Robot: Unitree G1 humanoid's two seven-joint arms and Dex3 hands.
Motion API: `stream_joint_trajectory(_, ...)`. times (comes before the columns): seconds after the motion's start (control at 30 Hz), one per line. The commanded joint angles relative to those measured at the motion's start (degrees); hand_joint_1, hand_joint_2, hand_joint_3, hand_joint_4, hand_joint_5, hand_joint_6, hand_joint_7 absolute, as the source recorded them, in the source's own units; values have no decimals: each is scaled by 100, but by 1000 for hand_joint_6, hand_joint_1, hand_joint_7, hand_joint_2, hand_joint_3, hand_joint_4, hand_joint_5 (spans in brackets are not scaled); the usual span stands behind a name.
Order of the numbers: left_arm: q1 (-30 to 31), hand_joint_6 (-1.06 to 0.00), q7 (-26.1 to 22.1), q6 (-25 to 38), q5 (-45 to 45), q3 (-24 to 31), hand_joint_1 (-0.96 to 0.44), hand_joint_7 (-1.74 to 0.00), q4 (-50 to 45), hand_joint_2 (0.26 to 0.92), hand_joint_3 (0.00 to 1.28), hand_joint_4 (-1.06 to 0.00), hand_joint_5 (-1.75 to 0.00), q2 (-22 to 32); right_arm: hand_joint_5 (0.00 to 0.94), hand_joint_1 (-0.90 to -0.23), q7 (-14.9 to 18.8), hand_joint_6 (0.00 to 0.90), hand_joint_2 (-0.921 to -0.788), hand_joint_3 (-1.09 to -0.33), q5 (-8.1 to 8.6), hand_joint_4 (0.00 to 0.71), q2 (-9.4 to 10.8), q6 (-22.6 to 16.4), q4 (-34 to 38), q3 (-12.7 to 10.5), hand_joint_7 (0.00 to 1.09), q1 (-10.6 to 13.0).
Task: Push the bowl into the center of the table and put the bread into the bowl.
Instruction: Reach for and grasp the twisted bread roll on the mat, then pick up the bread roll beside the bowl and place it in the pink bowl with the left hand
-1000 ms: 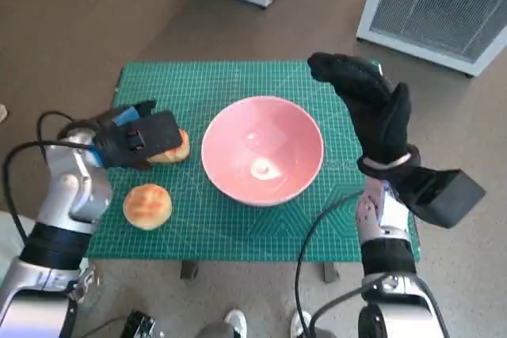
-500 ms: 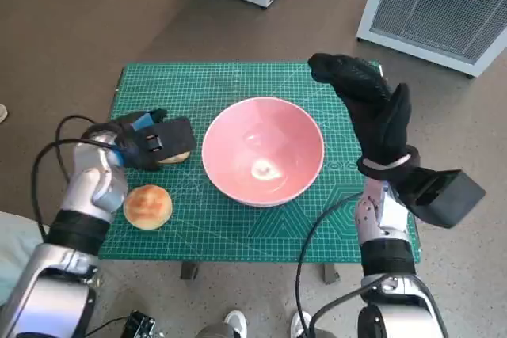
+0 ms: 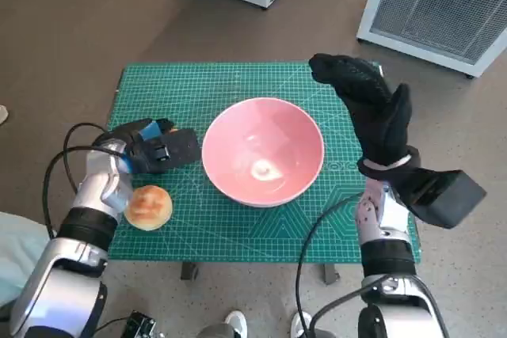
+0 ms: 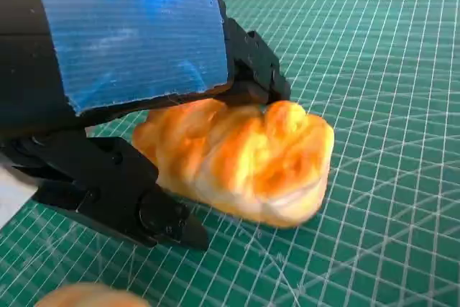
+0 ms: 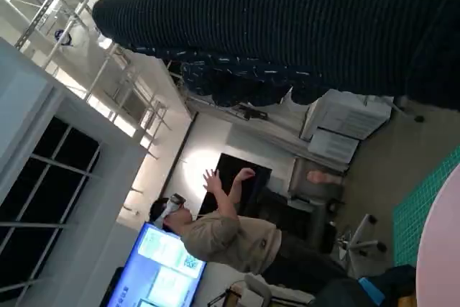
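The pink bowl sits at the middle of the green cutting mat that covers the worktop, its inside bare apart from a pale glint. Left of it in the head view, the left hand lies low over a lumpy golden bread; in the left wrist view its black fingers close around the bread from both sides, gripping it while it rests on the mat. From the head view the hand hides this bread. A second, round bread roll lies just below the hand, near the lower left edge of the mat. The right hand is raised at the bowl's right side, fingers stretched flat and holding nothing. Two white grilled units stand on the floor along the frame's top. In the right wrist view a person stands with arms raised beside a lit screen.
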Motion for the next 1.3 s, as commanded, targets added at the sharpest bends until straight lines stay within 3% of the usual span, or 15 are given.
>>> stream_joint_trajectory(0.03,-52,-673,313,-456,-5,-52,42,-867,222,911,57,-696,-1116,47,3,-702,43,-1,-921,-740,58,205,4,80,-1,1,625,138)
stream_joint_trajectory(0.23,-52,-701,494,-813,-32,-35,6,-1037,380,917,53,-658,-1222,119,4,-702,47,-1,-921,-740,57,206,15,69,18,1,625,140)
stream_joint_trajectory(0.63,-1,-655,410,-783,-190,233,1,-1113,-288,920,54,-694,-1185,413,4,-697,64,-1,-921,-739,54,208,38,47,0,16,625,179)
stream_joint_trajectory(0.9,638,-666,348,-296,-400,913,1,-1107,-2688,919,34,-729,-1140,705,4,-698,153,-1,-921,-737,123,209,23,100,26,-19,625,176)
stream_joint_trajectory(1.13,1169,-665,621,-488,-570,1530,2,-1144,-4545,919,24,-754,-1076,619,4,-700,186,-1,-921,-737,151,209,18,132,35,-32,625,173)
stream_joint_trajectory(1.3,1340,-678,775,-710,-549,1611,2,-1141,-5270,915,14,-781,-1035,451,3,-700,188,-1,-921,-737,150,209,19,140,32,-33,624,176)
